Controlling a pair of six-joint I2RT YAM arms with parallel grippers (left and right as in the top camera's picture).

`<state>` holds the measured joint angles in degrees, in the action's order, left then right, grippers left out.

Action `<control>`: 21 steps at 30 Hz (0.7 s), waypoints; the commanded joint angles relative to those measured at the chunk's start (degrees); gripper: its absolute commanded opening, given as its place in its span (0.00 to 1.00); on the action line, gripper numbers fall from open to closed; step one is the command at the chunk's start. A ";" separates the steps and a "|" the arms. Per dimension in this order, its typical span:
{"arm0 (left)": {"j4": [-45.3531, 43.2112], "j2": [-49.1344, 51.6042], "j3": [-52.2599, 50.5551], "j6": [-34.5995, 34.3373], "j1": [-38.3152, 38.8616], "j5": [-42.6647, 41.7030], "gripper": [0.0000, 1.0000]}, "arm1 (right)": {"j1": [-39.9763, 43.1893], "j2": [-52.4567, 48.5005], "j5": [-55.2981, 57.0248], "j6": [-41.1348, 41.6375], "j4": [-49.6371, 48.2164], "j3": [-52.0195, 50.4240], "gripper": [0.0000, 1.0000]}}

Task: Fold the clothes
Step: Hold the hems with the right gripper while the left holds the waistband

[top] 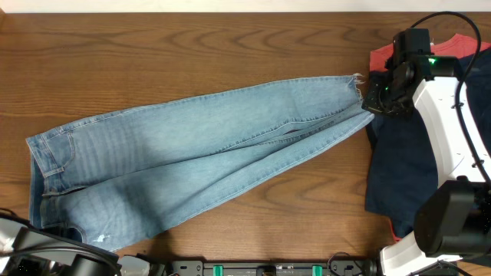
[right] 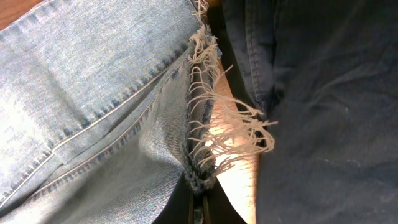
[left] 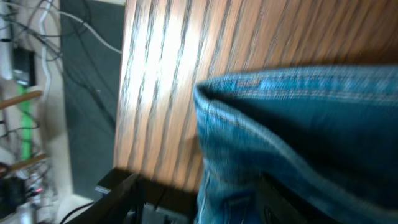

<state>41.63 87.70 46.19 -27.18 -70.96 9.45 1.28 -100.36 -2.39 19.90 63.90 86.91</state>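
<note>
Left wrist view puts the jeans [left: 298, 143] close to us, blurred, the waistband [left: 280, 84] over the counter [left: 168, 74] by the left fingers [left: 121, 196]; those are apart. Overhead, the jeans lie on the counter with the hem end held up, legs together, running from lower left toward the far right. There the right fingers [top: 372, 100] are clamped on the frayed hem [right: 205, 124], beside a dark garment [top: 399, 169].

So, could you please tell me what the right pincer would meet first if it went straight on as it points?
Likely the counter or the dark garment, below the right pincer; it already holds the frayed hem of the jeans.
</note>
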 commanded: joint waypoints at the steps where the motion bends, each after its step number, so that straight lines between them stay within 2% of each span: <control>1: -2.69 0.33 -0.22 0.13 -1.09 -0.66 0.57 | 0.96 0.26 0.90 -0.85 -0.42 0.28 0.01; 4: -5.44 1.97 -0.26 0.55 -1.14 -0.70 0.55 | 1.01 0.26 1.22 -0.85 -0.48 0.28 0.01; 9: -6.16 7.76 -0.35 0.52 -1.14 -0.87 0.39 | 1.14 0.26 2.36 -0.68 -0.44 0.28 0.01; 13: -6.67 11.74 -0.35 0.48 -1.14 -1.25 0.38 | 1.18 0.26 2.36 -0.66 -0.39 0.28 0.01; 19: -7.45 12.15 -0.33 0.50 -1.14 -3.19 0.35 | 1.40 0.26 2.34 -0.63 0.11 0.28 0.01; 21: -7.45 12.15 -0.31 0.55 -1.14 -4.57 0.19 | 1.40 0.26 2.34 -0.46 0.02 0.28 0.01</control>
<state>36.01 95.11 48.05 -26.85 -71.68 7.40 1.39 -100.36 -1.89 19.90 64.05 86.91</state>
